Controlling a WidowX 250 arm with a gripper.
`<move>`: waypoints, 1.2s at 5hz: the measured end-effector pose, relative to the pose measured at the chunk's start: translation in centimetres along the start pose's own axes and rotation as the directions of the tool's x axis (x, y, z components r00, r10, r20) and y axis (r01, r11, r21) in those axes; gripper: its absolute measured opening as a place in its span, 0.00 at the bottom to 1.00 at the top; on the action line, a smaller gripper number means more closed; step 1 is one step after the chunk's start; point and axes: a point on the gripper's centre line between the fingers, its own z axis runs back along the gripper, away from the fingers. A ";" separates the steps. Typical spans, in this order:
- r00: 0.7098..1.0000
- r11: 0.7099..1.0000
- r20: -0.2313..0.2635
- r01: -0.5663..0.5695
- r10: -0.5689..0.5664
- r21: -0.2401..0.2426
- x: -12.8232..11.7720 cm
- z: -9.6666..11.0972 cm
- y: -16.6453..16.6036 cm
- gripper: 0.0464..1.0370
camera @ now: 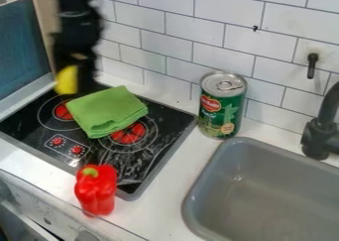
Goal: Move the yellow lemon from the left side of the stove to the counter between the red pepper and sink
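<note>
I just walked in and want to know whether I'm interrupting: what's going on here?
The robot arm's pincer is above the back of the stovetop, and it seems to hold a yellow object, too blurred to name. A green cloth lies across the stovetop. A red pepper stands at its front edge, and a green can stands upright between the stovetop and the gray sink.

Over the right half of the stove, you have room to pass between the can and the pepper. The can stands tall just beside the stove's right corner; the pepper rises at its front edge. The cloth lies low on the stove. Behind it, the wall blocks you. Right of the stove, the sink opens upward, with the faucet jutting up behind.
</note>
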 end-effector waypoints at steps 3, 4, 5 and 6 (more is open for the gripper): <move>0.990 0.995 -0.102 0.100 -0.102 -0.024 3.7 -1.2 -14.9 0.79; 0.978 0.998 -0.201 0.058 -0.049 0.039 2.3 -0.7 -17.4 0.79; 0.974 0.997 -0.219 0.065 -0.057 0.030 1.8 -1.0 -18.0 0.79; 0.966 0.999 -0.258 0.034 -0.028 0.018 0.8 -1.8 -18.3 0.79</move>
